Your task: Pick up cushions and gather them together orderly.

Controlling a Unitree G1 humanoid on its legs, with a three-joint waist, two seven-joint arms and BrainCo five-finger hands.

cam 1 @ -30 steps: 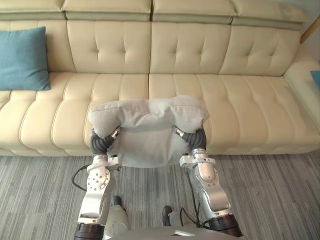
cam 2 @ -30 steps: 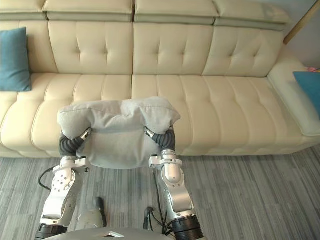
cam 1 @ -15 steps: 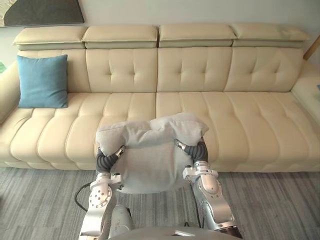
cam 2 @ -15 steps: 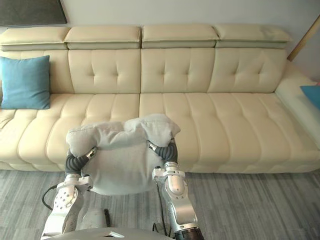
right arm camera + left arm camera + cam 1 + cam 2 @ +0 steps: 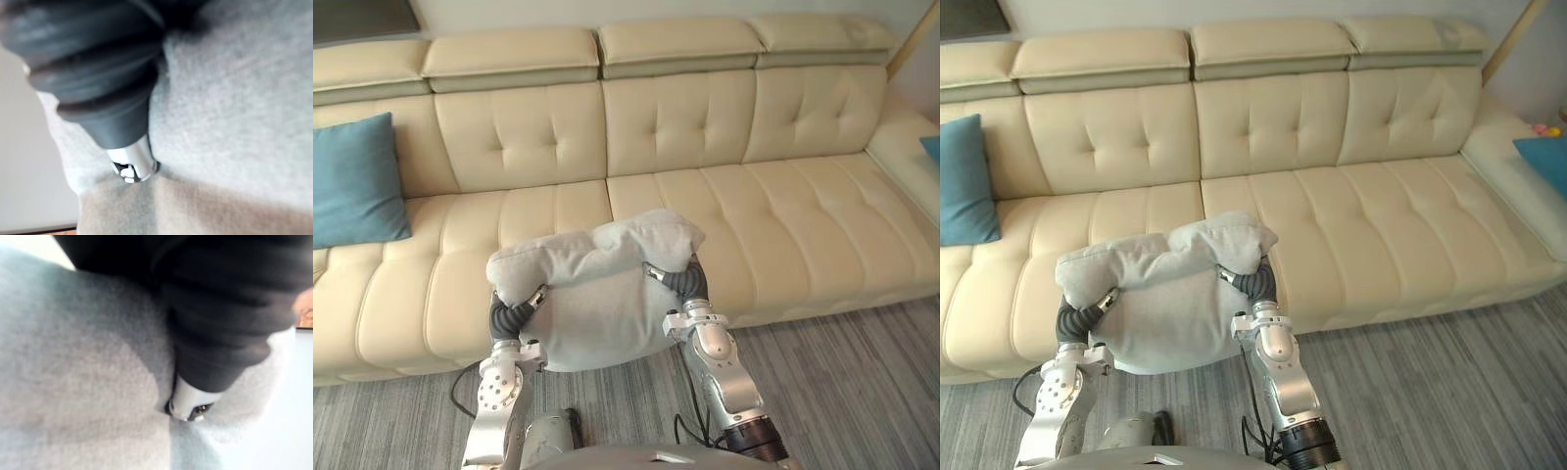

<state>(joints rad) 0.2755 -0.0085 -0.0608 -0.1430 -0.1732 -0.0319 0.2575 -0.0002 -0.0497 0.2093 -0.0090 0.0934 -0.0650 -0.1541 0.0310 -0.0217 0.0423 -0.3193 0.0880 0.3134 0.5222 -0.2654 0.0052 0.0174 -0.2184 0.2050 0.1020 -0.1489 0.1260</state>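
- Versus 0.5 s ago: the whole scene has shifted and the sofa (image 5: 783,225) now runs at a slant – a camera move, not a move of the things. The grey cushion (image 5: 597,294) keeps the same place between the two hands.
- Grey cushion: held up off the floor (image 5: 862,382), in front of the sofa's front edge, top part folded over both wrists.
- Left hand (image 5: 509,315): dark ribbed cover pressed into the cushion's left side and the metal fingertip showing against the fabric – how far it is open cannot be told, in the left wrist view either.
- Right hand (image 5: 680,282): the same on the cushion's right side – grip cannot be told.
- Blue cushion (image 5: 352,181): upright against the backrest at the sofa's left end, cut off by the frame edge.
- Second blue cushion (image 5: 1542,162): on the sofa's far right end, mostly out of frame.
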